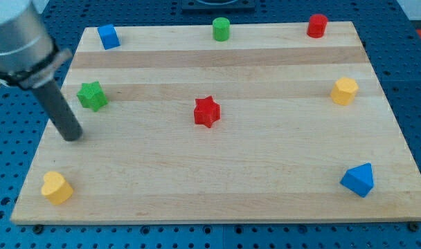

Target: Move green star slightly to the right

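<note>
Eight small blocks sit scattered on the pale wooden desk [217, 187]. My tip [73, 136] rests on the board near the view's left edge, just below and slightly left of the green star [92, 95], close to it but not touching. No pincer is fitted; the arm ends only in the dark rod, so there is nothing to open or close. The green star lies in the left part of the desk, a little above mid-height. Along the view's top stand a blue cube [109, 37] at the left, a green cylinder [221, 29] in the middle and a red cylinder [317, 25] at the right. A red star [206, 111] lies near the centre. A yellow hexagonal block [344, 90] sits at the right edge, a blue triangular block [358, 180] at the bottom right, and a yellow heart-like block [56, 187] at the bottom left.
</note>
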`<state>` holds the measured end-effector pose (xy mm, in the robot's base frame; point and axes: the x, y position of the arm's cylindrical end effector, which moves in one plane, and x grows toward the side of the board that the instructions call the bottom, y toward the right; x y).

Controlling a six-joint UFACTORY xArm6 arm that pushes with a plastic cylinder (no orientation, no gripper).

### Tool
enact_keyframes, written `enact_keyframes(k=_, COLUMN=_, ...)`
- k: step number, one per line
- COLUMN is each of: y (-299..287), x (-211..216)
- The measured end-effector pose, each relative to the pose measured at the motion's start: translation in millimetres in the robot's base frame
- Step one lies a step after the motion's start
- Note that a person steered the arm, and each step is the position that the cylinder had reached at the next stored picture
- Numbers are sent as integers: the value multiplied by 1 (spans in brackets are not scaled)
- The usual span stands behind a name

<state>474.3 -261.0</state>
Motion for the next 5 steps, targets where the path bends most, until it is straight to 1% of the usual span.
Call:
enact_keyframes(k=1, y=-36, x=-25)
enact_keyframes(k=2, y=-41, x=-63)
enact_keyframes(k=3, y=-39, x=-89)
enact_keyframes(k=4, y=-13, x=-94)
enact_keyframes(k=5, y=12, x=-88)
